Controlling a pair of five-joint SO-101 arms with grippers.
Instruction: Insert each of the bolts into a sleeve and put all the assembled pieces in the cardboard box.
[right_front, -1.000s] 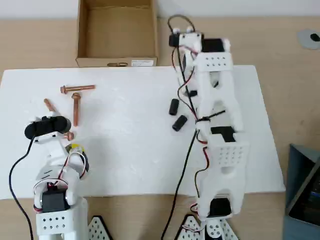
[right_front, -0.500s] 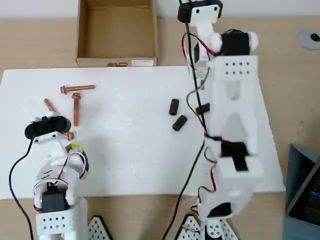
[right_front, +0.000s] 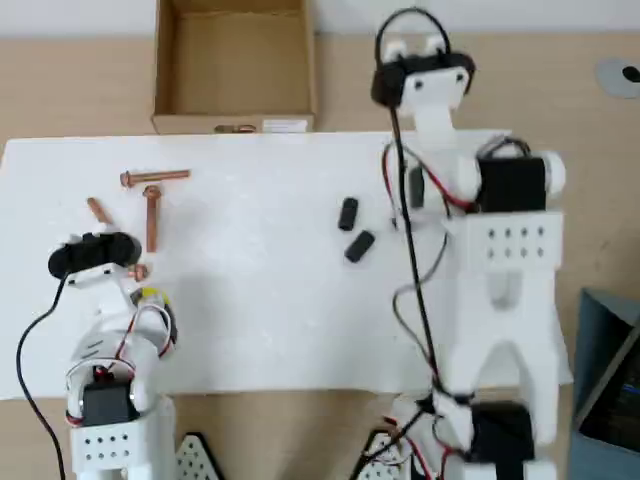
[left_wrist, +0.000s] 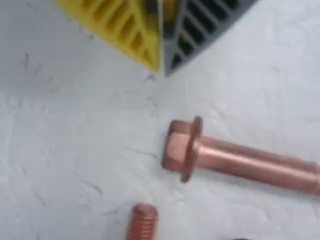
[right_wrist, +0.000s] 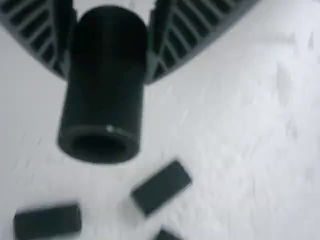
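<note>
High view, hidden: the left arm is covering the near end of a slanted bolt. A copper bit beside that arm is too hidden to name.
High view, surface: a white mat is lying on a wooden table. The cardboard box is sitting open just beyond the mat's far edge.
High view, count: three bolts are lying at the mat's left, among them a crosswise bolt and a lengthwise bolt. A slot is showing in the box's front. Two sleeves, far sleeve and near sleeve, are lying mid-mat beside the right arm.
Left wrist view, claw: the left gripper is pinching nothing, its yellow and grey tips meeting, near a headed bolt.
Left wrist view, cut off: the frame edge is clipping that bolt's shaft and a threaded tip.
Right wrist view, claw: the right gripper is clamping a held sleeve above the mat.
Right wrist view, count: two loose sleeves are lying on the mat below it, one beside another. The edge is clipping a dark piece.
</note>
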